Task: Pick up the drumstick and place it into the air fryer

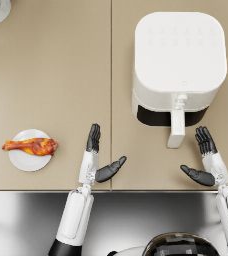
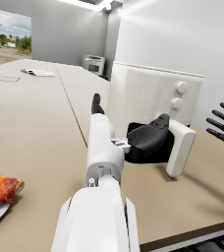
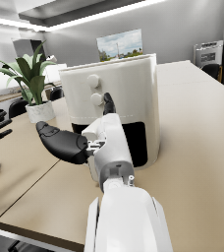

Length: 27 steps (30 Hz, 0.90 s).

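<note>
Left hand (image 1: 95,159) hovers over the surface (image 1: 51,80) near its front edge, fingers (image 1: 93,137) straight and spread, thumb out to the side, holding nothing. Right hand (image 1: 206,160) mirrors it on the other side, fingers (image 1: 205,140) apart, thumb pointing inward, also empty. Both are open and not touching any object.

Outward from the left fingers: the drumstick (image 1: 32,146) lies off to that hand's outer side, well apart from it, at about the same depth on the surface. It sits on a small white plate (image 1: 28,162), long axis running roughly side to side across the head view, thin bone end pointing away from the robot's middle, thick meaty end toward the left hand. The left wrist view shows the meaty end (image 2: 1,189) low and off to the side of the forearm, so the hand is not lined up with it.

The air fryer (image 1: 178,60) stands ahead, between the two hands but closer to the right one, its handle (image 1: 177,127) facing the robot and the drawer looking shut or nearly shut.

Judgement: left hand is clearly the nearer one for the pick; it needs to travel sideways toward the plate and close across the drumstick's short width. Pick not yet started. The drawer may need opening first.
</note>
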Tool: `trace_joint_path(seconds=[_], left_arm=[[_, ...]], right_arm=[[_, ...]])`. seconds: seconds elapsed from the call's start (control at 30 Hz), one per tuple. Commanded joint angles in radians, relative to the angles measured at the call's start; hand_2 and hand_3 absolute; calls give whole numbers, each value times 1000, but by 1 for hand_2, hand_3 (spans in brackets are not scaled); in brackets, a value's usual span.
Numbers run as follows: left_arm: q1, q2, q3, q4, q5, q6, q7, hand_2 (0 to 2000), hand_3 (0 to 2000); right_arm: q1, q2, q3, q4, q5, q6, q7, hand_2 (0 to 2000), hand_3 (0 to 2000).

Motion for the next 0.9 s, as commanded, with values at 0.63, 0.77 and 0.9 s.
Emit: trace_joint_path(seconds=[0.63,0.77,0.9], left_arm=[[0,0,0,0,0,0,0,0,0],[12,10,11,6,0,-29,-28,0,0],[13,21,-103,-42,0,-82,-82,0,0]], right_arm=[[0,0,0,0,0,0,0,0,0],[2,-1,30,-16,0,0,0,0,0],[18,-23,0,37,0,-73,74,0,0]])
